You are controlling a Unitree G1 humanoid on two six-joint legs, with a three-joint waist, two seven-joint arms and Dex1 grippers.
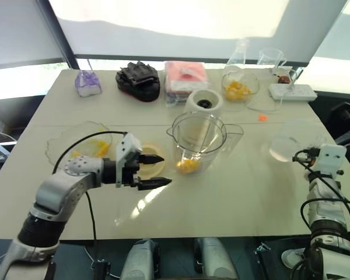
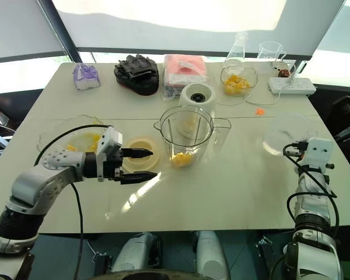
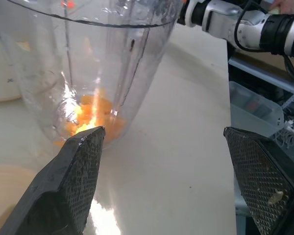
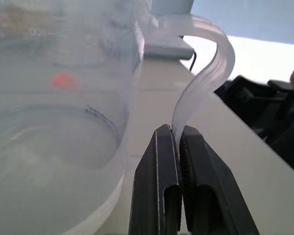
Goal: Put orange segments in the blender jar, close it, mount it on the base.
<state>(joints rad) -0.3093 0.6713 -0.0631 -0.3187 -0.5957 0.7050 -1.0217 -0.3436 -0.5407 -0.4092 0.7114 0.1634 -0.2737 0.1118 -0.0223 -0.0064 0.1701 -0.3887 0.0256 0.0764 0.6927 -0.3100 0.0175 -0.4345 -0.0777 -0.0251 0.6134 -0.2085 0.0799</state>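
Tall clear plastic blender jar (image 1: pixel 197 140) stands upright at the middle of the pale bench (image 1: pixel 233 192), mouth uncovered, a small heap of soft yellow-orange orange segments (image 1: pixel 188 165) at its bottom. The jar is judged light, rigid and slick-walled, so the side handle (image 2: pixel 224 129), which faces the robot's right, looks the surest place to take hold; the fruit is judged soft and easily crushed. Squat cream-white base (image 1: pixel 204 101) with a dark top socket stands just behind the jar, close enough to be knocked when the jar is lifted. Flat pale-yellow round lid (image 2: pixel 141 153) lies beside the jar on the robot's left. Left gripper (image 1: pixel 153 170) hovers over that lid, fingers spread wide and empty, pointing at the jar.

Right gripper (image 4: pixel 179 147), near the bench's right edge, has its fingers pinched shut on the thin curved handle of a clear plastic measuring cup (image 1: pixel 289 143). Further out: two shallow clear bowls holding more fruit (image 1: pixel 240 86) (image 1: pixel 84 146), a black glove (image 1: pixel 139 79), a pink cloth (image 1: pixel 185 77), a white power strip (image 1: pixel 291 91).
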